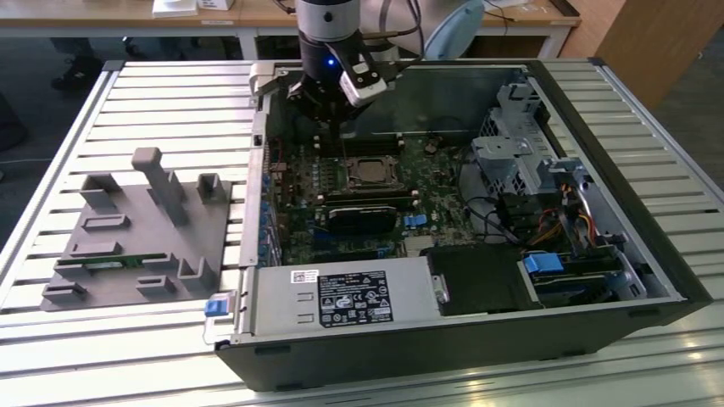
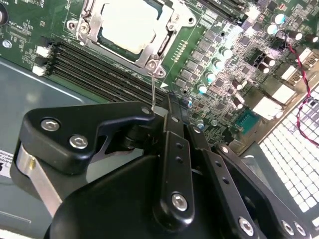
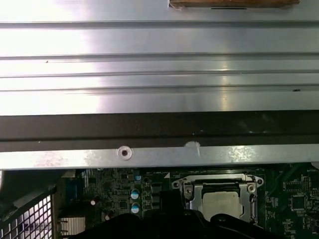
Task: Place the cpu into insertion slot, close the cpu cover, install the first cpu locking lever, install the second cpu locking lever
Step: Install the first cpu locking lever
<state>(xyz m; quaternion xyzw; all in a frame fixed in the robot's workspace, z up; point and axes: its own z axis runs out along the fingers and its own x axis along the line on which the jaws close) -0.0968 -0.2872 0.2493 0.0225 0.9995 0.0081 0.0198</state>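
The dull silver-grey square cpu (image 2: 127, 27) already sits in the black square insertion slot (image 2: 162, 47), under the shiny silver metal cover frame (image 2: 167, 25), just beyond the narrow-set black fingers (image 2: 172, 107). A thin wire lever (image 2: 152, 89) stands beside the fingertips; I judge it could slip aside and spring back.

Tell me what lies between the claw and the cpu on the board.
In the second wrist view, the black memory slots and a thin lever wire lie between the claw and the cpu.
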